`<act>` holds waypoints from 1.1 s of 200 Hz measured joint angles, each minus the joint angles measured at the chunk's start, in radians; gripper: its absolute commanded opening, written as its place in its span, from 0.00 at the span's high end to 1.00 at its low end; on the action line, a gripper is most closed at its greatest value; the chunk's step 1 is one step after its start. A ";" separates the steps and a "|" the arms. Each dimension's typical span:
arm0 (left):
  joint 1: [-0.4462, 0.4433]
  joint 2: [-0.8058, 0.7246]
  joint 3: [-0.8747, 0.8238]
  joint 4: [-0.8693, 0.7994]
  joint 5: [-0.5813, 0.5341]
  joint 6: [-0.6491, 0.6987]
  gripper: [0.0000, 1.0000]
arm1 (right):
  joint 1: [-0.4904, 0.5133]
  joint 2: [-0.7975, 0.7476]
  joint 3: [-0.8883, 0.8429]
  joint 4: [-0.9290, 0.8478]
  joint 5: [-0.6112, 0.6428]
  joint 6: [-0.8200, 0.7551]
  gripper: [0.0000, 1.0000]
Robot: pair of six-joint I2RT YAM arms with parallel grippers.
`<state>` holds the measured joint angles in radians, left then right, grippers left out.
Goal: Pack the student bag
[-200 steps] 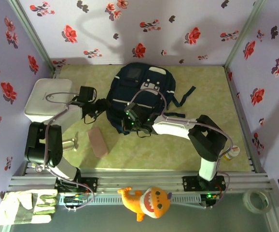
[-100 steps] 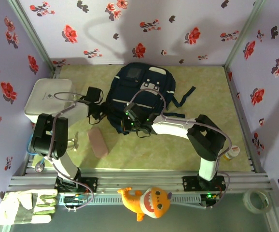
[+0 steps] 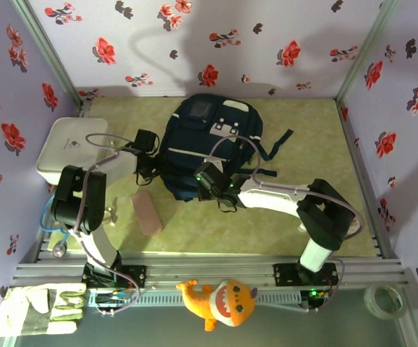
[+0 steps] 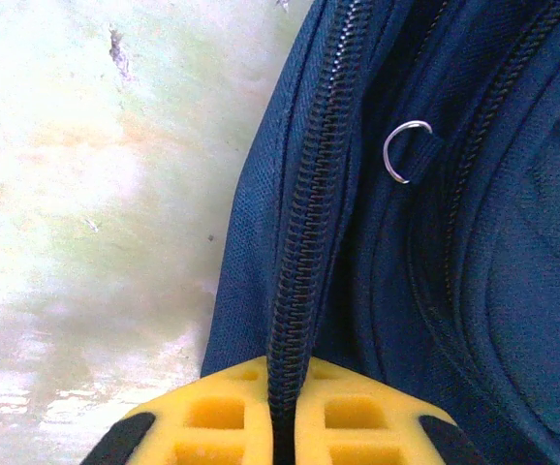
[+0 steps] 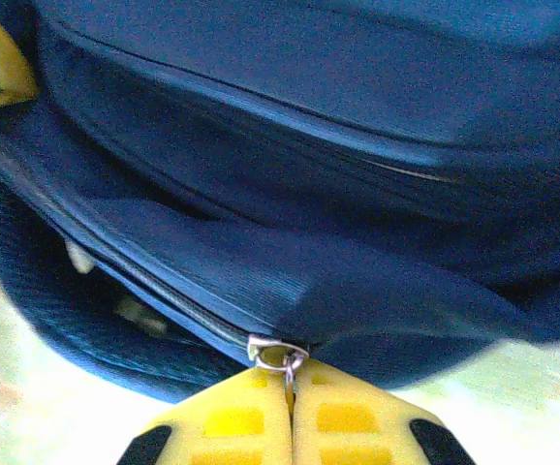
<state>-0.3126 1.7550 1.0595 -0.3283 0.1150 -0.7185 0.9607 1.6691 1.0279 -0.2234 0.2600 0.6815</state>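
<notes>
Top view: the student bag (image 3: pixel 209 141), a large navy backpack with white trim, lies flat in the upper centre of the frame on a pale green counter (image 3: pixel 281 224). Both arms reach in to its lower edge.

The left hand (image 3: pixel 157 172) meets the bag's lower left side. In the left wrist view its yellow fingers (image 4: pixel 212 417) are pressed together on a ridge of black zip teeth at the bottom of the frame, and a small metal D-ring (image 4: pixel 403 152) sits at upper right.

The right hand (image 3: pixel 205 185) is at the lower middle of the bag. In the right wrist view it (image 5: pixel 290 426) pinches the silver zip pull (image 5: pixel 280 353) at bottom centre, with the zip partly open to the left.

A white box (image 3: pixel 68 148) sits at left and a pink flat object (image 3: pixel 147 212) lies below the left hand.
</notes>
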 measured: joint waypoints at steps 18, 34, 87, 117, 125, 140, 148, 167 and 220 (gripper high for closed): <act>-0.001 0.004 0.002 0.000 0.001 0.001 0.92 | -0.005 -0.034 -0.029 -0.030 0.060 0.013 1.00; -0.002 0.009 0.008 -0.005 0.001 0.004 0.92 | -0.017 -0.051 -0.048 -0.038 0.082 0.029 1.00; 0.001 0.004 0.051 -0.063 -0.024 0.072 0.73 | -0.069 -0.062 -0.065 -0.037 0.053 -0.003 1.00; -0.008 -0.080 0.060 -0.115 -0.028 0.188 0.53 | -0.086 -0.083 -0.073 -0.023 0.002 -0.037 1.00; -0.019 -0.116 0.060 -0.121 -0.027 0.226 0.48 | -0.093 -0.091 -0.080 -0.011 -0.015 -0.045 1.00; -0.053 -0.181 0.063 -0.122 -0.017 0.288 0.39 | -0.107 -0.105 -0.097 0.015 -0.050 -0.047 1.00; -0.077 -0.209 0.069 -0.121 -0.008 0.321 0.37 | -0.114 -0.110 -0.107 0.031 -0.068 -0.047 1.00; -0.135 -0.243 0.078 -0.103 0.037 0.397 0.35 | -0.131 -0.118 -0.128 0.060 -0.108 -0.046 1.00; -0.229 -0.177 0.089 -0.068 0.176 0.536 0.40 | -0.156 -0.148 -0.170 0.124 -0.176 -0.035 1.00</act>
<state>-0.5419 1.5776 1.1488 -0.3962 0.2913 -0.1825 0.8043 1.5208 0.8581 -0.0994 0.0841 0.6464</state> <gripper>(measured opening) 0.614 0.055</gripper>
